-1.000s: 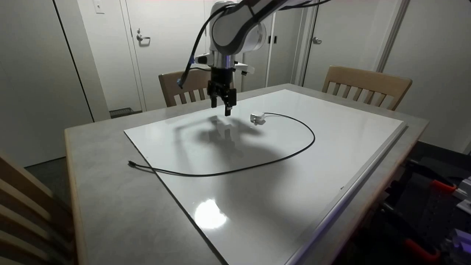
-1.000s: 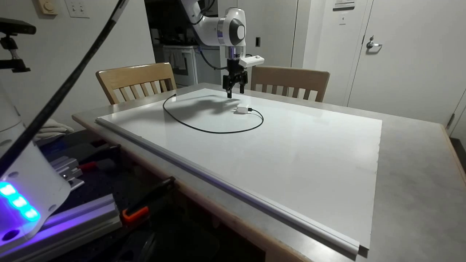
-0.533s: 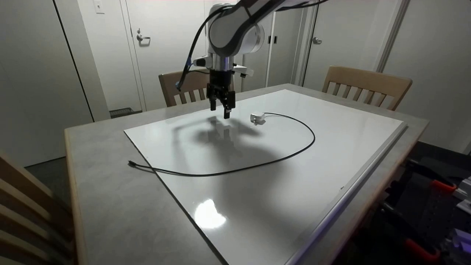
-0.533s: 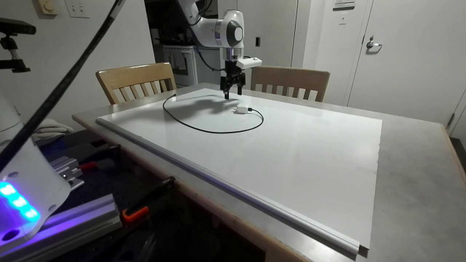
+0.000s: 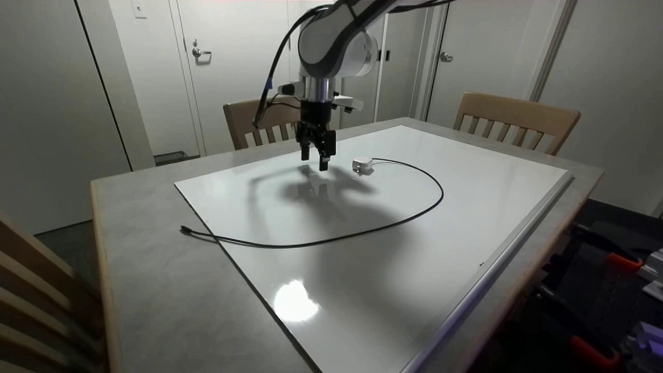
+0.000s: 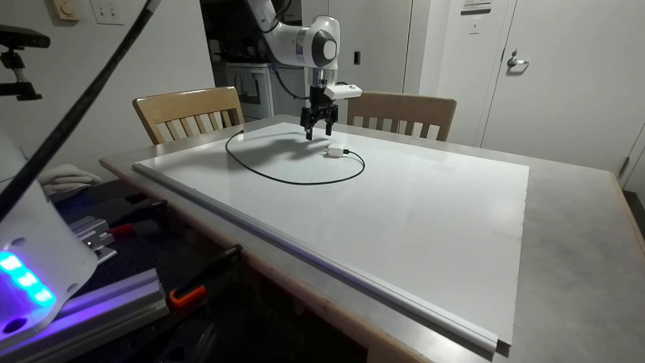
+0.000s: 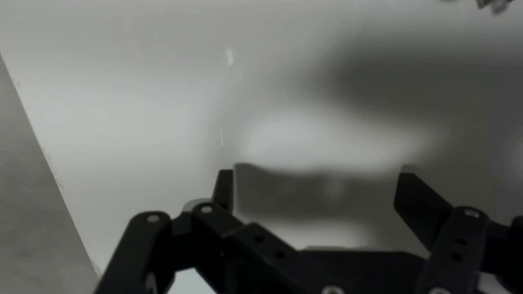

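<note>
Black two-fingered end effector point(image 5: 314, 159) hovers over glossy white rectangular board point(image 5: 497, 191) on grey wood-edged tabletop point(image 5: 150, 295), jaws spread wide. White boxy plastic power adapter point(image 6: 335, 152) lies on the board near the end effector. Thin black cable point(image 6: 307, 184) runs from adapter, curves across board; far end past the board's edge, over tabletop. Light-brown slatted wooden chairs point(image 5: 518, 111) stand around.

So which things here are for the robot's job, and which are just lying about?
Probably in the job:
gripper, open and holding nothing
white charger, close to the gripper
black cable, running from the charger

Probably just there:
white board, under the charger
table, under the board
wooden chairs
pale cloth
</note>
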Action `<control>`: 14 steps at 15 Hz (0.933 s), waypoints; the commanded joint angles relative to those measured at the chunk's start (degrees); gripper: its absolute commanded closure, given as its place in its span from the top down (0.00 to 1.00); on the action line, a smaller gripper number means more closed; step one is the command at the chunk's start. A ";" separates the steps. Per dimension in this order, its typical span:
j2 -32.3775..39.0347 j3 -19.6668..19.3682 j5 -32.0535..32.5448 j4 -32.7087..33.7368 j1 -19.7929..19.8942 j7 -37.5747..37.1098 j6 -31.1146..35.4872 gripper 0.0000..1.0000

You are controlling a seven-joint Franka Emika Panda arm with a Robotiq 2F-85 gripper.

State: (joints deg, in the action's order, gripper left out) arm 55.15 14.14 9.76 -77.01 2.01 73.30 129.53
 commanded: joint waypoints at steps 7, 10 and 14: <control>-1.85 -2.17 -2.07 -2.20 -0.83 -0.42 0.42 1.00; -1.64 -2.34 -2.15 -1.82 -1.27 -1.34 0.83 1.00; -4.13 -3.29 -1.72 -3.57 -1.67 -3.52 -2.33 1.00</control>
State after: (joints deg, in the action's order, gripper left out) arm 53.18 12.32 8.74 -79.39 1.22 70.62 129.74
